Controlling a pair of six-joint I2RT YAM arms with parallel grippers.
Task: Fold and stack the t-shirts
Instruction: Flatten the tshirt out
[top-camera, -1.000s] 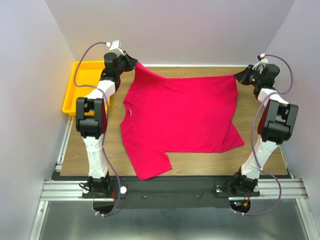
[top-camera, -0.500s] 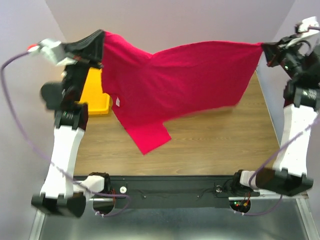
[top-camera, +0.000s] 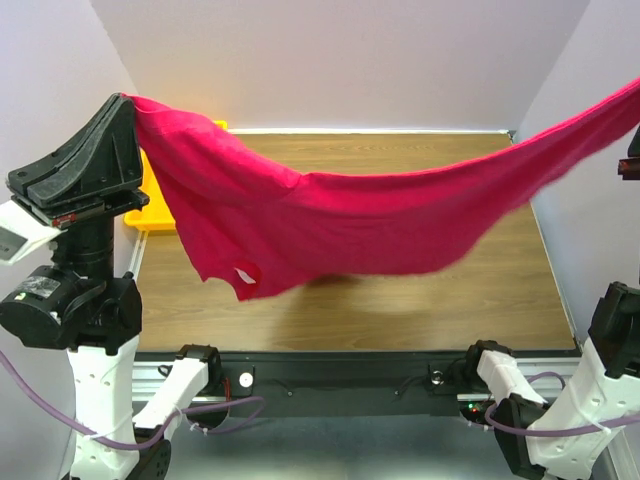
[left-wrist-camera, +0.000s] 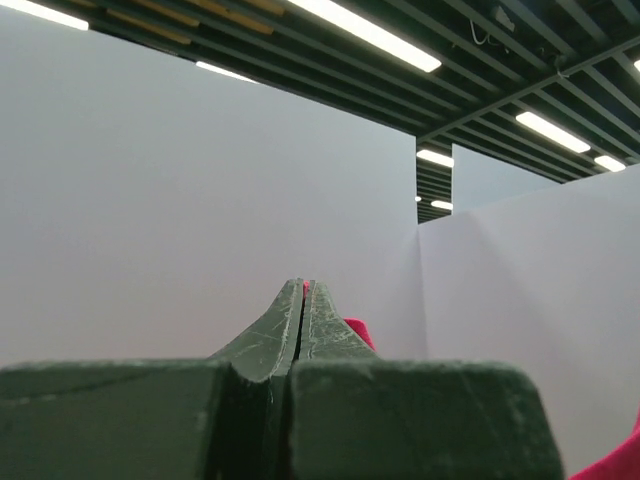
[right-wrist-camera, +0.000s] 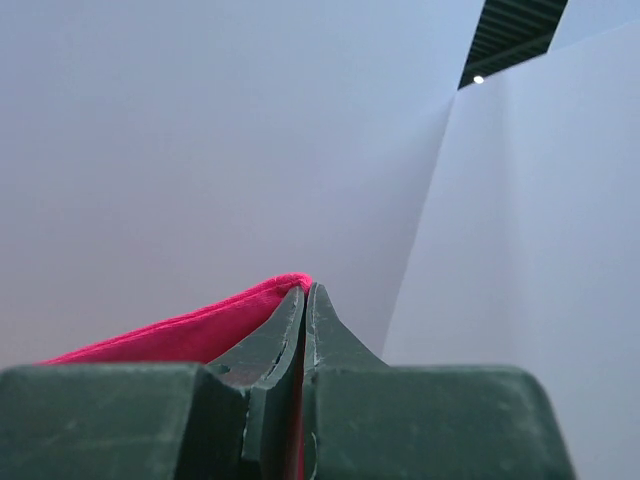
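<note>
- The left gripper (top-camera: 124, 98) is raised high at the left side of the top view, and its two fingers are pressed together on one corner of the red t-shirt (top-camera: 340, 215)
- In the left wrist view the jaws are closed tight with no gap, and only a small bit of the red cloth (left-wrist-camera: 358, 330) shows beside the tips of the left gripper (left-wrist-camera: 303, 285)
- The right gripper (right-wrist-camera: 306, 288) is also closed, and in its wrist view a fold of the t-shirt (right-wrist-camera: 190, 335) is pinched between the fingers and goes away to the left
- In the top view the right gripper itself is almost fully outside the right edge, and only the cloth going up to that corner is seen
- The t-shirt is in the air, stretched between the two grippers like a hammock, high at both ends and low in the middle
- Its lowest part hangs over the wooden table (top-camera: 420, 300), left of the centre, and a soft shadow lies on the wood under it
- The yellow tray (top-camera: 152, 216) stands at the far left of the table, mostly hidden behind the left gripper and the cloth
- I cannot tell what is inside the tray, because only a part of its rim is visible
- The t-shirt passes in front of the tray, not in it
</note>
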